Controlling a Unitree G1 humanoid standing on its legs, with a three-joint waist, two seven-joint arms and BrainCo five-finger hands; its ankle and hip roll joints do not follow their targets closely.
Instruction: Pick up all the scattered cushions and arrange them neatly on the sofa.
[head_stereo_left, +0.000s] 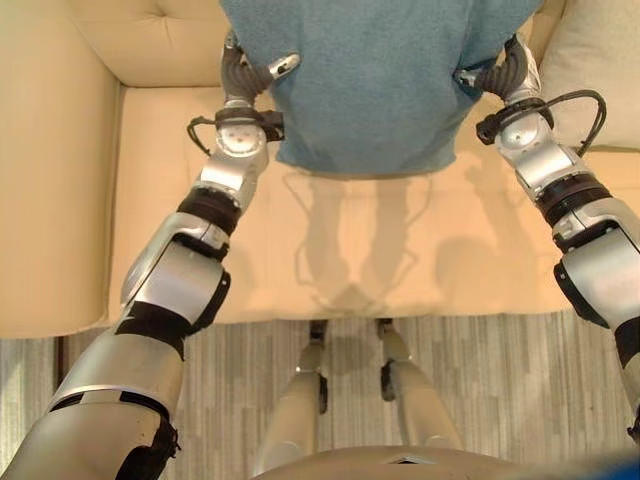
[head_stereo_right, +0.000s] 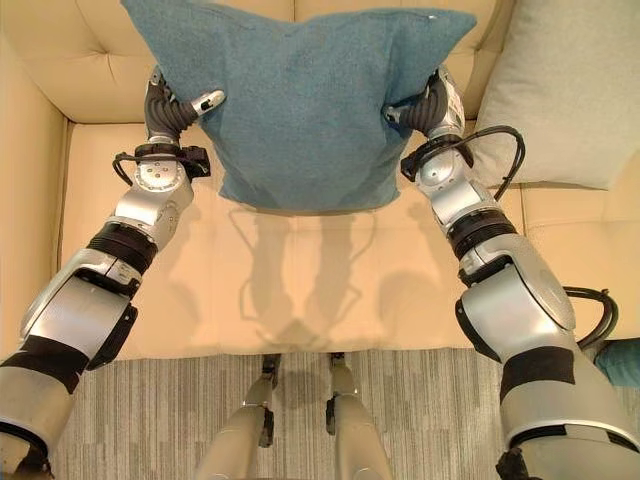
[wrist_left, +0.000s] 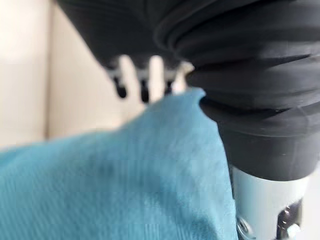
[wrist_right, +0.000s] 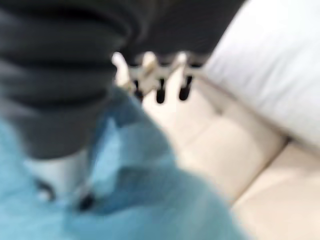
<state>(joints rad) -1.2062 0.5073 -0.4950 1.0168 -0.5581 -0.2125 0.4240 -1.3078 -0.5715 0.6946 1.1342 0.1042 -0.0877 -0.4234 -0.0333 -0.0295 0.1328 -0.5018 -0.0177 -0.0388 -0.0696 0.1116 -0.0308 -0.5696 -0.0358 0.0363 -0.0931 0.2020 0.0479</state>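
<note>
I'm hovering over the cream leather sofa (head_stereo_right: 300, 300), letting go of the soft, light teal fabric cushion (head_stereo_right: 300, 110) on its seat, between my hands: left hand (head_stereo_right: 170, 112) and right hand (head_stereo_right: 432, 108) opened around its side edges; it's sagging, so edge grips suited.

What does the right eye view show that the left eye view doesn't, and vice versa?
Right eye view: the teal fabric cushion with its whole top edge, and most of a pale grey cushion leaning on the cream sofa. Left eye view: much more of the armrest on the robot's left. Both: left hand and right hand open at the teal cushion's sides, releasing it on the seat.
</note>
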